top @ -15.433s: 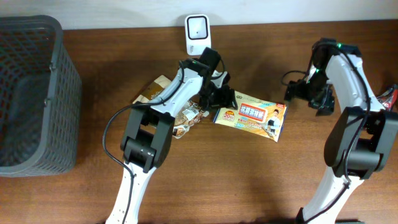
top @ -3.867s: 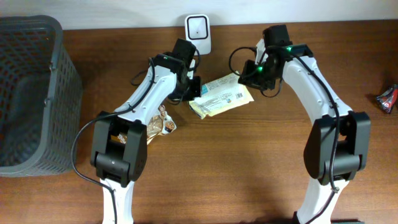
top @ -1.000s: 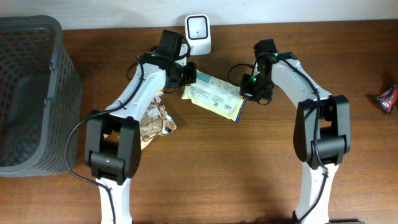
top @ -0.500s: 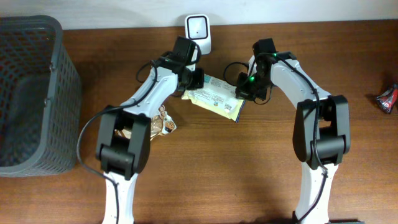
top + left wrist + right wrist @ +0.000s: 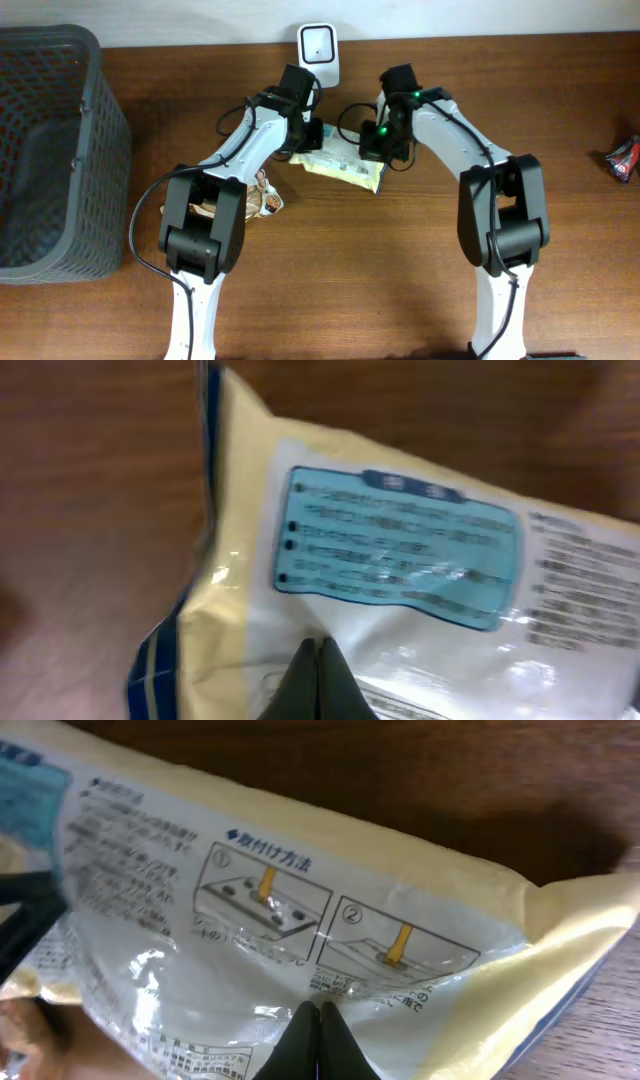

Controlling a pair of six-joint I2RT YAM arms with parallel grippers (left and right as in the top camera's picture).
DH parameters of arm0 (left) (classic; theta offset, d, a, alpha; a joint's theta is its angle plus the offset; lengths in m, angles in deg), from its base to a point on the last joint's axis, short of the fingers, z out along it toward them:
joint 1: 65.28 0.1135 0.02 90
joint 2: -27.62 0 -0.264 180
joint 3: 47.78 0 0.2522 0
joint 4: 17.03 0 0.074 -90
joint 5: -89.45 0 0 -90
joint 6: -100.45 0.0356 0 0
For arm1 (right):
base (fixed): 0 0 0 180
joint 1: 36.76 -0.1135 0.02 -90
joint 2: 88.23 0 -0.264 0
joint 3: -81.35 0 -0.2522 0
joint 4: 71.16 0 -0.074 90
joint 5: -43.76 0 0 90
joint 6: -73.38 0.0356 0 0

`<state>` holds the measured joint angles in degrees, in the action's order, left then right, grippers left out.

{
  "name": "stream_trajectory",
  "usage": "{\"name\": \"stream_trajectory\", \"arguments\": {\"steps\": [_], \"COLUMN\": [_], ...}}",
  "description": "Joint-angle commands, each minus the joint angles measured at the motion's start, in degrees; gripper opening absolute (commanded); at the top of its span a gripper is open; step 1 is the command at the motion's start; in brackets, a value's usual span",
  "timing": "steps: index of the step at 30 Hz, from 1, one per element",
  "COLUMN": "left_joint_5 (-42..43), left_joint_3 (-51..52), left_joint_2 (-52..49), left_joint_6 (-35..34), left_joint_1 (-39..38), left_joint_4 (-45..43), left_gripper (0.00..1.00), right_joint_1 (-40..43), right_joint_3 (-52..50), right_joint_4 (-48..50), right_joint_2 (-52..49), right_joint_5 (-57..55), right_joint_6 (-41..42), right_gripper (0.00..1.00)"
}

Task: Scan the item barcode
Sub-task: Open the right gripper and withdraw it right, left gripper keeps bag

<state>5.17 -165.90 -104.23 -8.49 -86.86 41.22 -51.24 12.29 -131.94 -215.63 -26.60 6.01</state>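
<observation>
- Two pairs of jaws are both pressed tight. The left gripper (image 5: 318, 663) rests on the yellow packet (image 5: 245, 510), its dark tips meeting on the glossy film just below a blue label (image 5: 400, 550).
- The right gripper (image 5: 318, 1025) is resting on the same packet, tips together on the clear film under two small instruction drawings (image 5: 330, 920).
- From overhead, the packet spans the gap between the two grippers, the left one on its left end and the right one on its right end. Its printed back faces up and it slants down toward the right.
- The packet sits just in front of the white scanner (image 5: 317, 48), which stands at the back edge of the table (image 5: 400, 280).
- The left arm (image 5: 245, 150) rises from its base near the front edge, bends at the elbow and reaches up and rightward.
- The right arm (image 5: 455, 110) mirrors it, arching up from its base and curving left, a green light showing near its wrist.
- Some snack bags (image 5: 262, 200) lie beside the left arm's elbow.
- A grey basket (image 5: 50, 150) fills the far left, and a red wrapper (image 5: 622, 158) lies at the far right edge.
</observation>
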Motion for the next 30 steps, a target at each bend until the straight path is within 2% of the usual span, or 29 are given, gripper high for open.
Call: {"name": "stream_trajectory", "arguments": {"steps": [1,4,7,10,14,16,21,22,23,24,25,26,27,28,30], "left_joint_5": [-8.41,-10.38,-18.23,-22.08,-20.92,-17.22,-14.29,-14.32,-14.29,-14.25,-14.01,-12.9,-11.13,-9.33,-3.45], "left_joint_3": [1.22,1.2,1.05,0.66,-0.68,-0.81,-0.79,-0.74,-0.74,-0.74,-0.74,-0.74,-0.74,-0.74,-0.74], "left_joint_2": [-1.81,-1.55,-0.7,1.18,5.79,9.94,11.45,11.21,11.04,10.95,10.82,10.78,10.69,10.69,10.49], "left_joint_6": [-2.95,-2.93,-2.93,-2.93,-2.95,-2.91,-2.91,-2.91,-2.93,-2.93,-2.95,-2.95,-2.91,-2.89,-2.89], "left_joint_1": [0.37,0.44,0.87,1.79,3.1,3.61,3.87,3.91,4.02,4.17,4.44,4.79,5.09,5.31,5.79], "left_joint_4": [7.28,10.56,12.5,13.88,14.27,13.07,11.93,11.96,11.93,11.85,11.65,11.26,10.8,10.45,9.7], "left_gripper": [0.0,0.0,0.0,0.0,0.0,0.0,0.0,0.08,0.25,0.4,0.56,0.66,0.74,0.78,0.79], "right_joint_1": [-0.52,-0.13,0.37,0.81,0.81,1.01,1.05,1.07,1.05,1.05,1.05,1.05,1.03,1.01,1.01], "right_joint_3": [-4.35,-6.08,-6.23,-6.23,-5.64,-3.91,1.79,2.89,4.04,5.01,5.73,6.23,6.29,6.27,6.23], "right_joint_4": [0.85,0.96,0.33,-0.13,-0.72,-2.99,-9.73,-11.15,-12.5,-13.55,-14.01,-14.12,-13.94,-13.86,-13.9], "right_joint_2": [-1.84,-2.34,-2.29,-2.29,-2.03,-0.96,1.81,2.32,2.93,3.39,3.61,3.61,3.61,3.61,3.54], "right_joint_5": [-7.98,-10.73,-11.34,-11.34,-11.34,-11.32,-11.28,-11.21,-10.56,-8.83,-6.08,-2.91,-0.9,-0.02,-0.42], "right_joint_6": [2.54,3.41,3.39,3.37,3.34,3.15,3.1,2.64,1.27,-0.46,-2.75,-5.44,-7.19,-8.41,-9.14], "right_gripper": [0.04,0.04,0.04,0.04,0.04,0.04,0.04,0.05,0.12,0.26,0.5,0.71,0.87,0.9,0.93]}}
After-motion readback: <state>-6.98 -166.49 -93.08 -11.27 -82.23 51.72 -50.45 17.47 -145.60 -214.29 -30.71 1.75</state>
